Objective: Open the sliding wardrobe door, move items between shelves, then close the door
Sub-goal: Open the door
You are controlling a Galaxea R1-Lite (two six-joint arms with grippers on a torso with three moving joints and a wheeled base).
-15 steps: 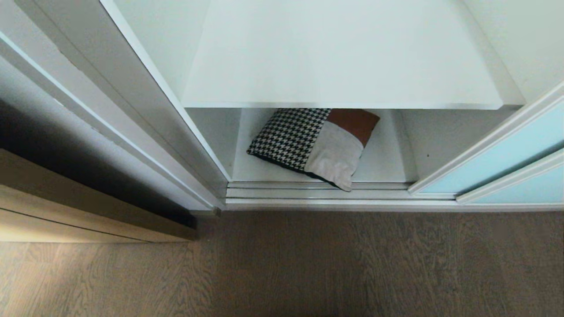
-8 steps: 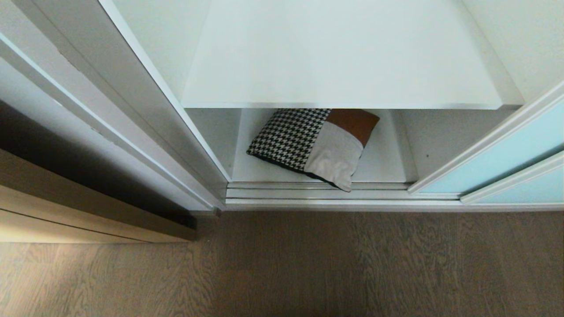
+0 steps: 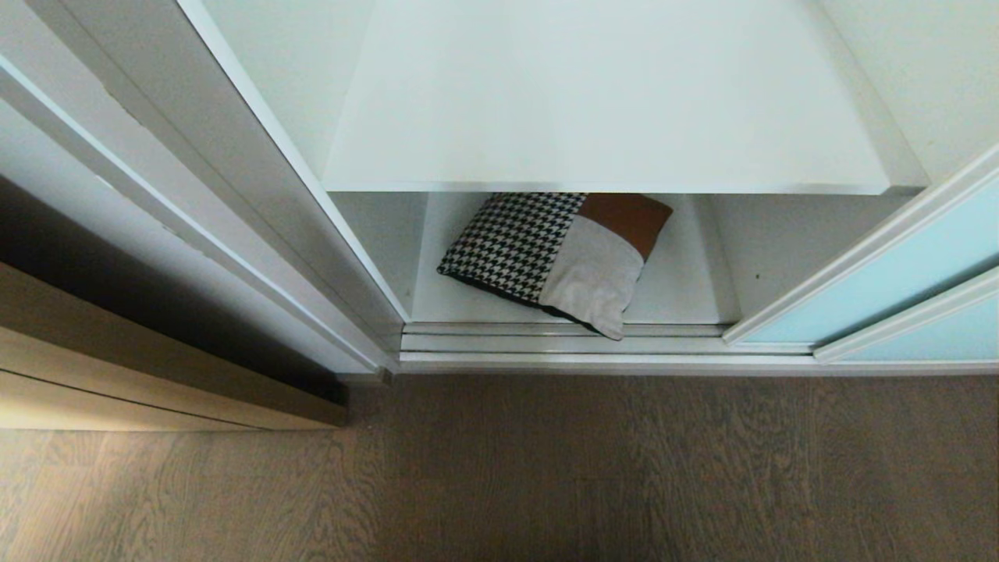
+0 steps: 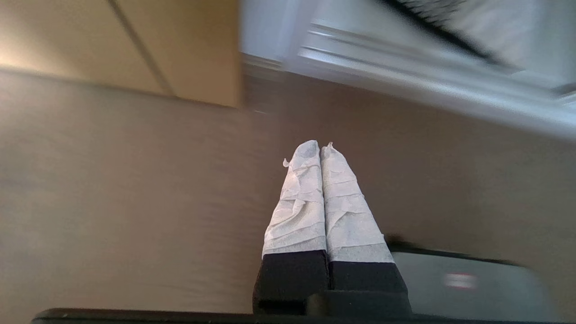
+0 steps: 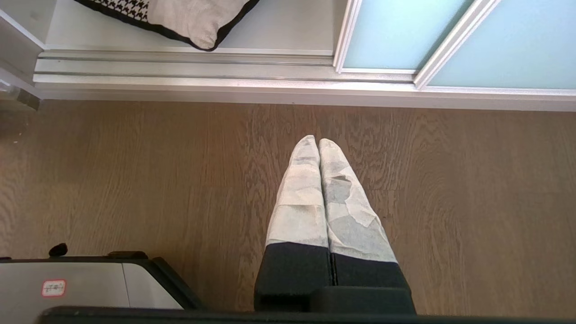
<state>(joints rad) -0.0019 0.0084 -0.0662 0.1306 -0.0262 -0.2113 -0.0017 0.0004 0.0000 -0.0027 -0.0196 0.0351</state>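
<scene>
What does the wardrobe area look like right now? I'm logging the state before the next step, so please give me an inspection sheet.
Surface: wood-grain floor, bare in view.
Job's things: cushion lies on the bottom shelf, one corner over the door track; upper shelf bare; sliding wardrobe door pushed to the right, opening uncovered.
Clutter: nothing seen.
Grippers: left claw shut, empty, over the floor; right claw shut, empty, over the floor before the track.
Cables: nothing seen.
Surroundings: tan wood-grain panel at left.
</scene>
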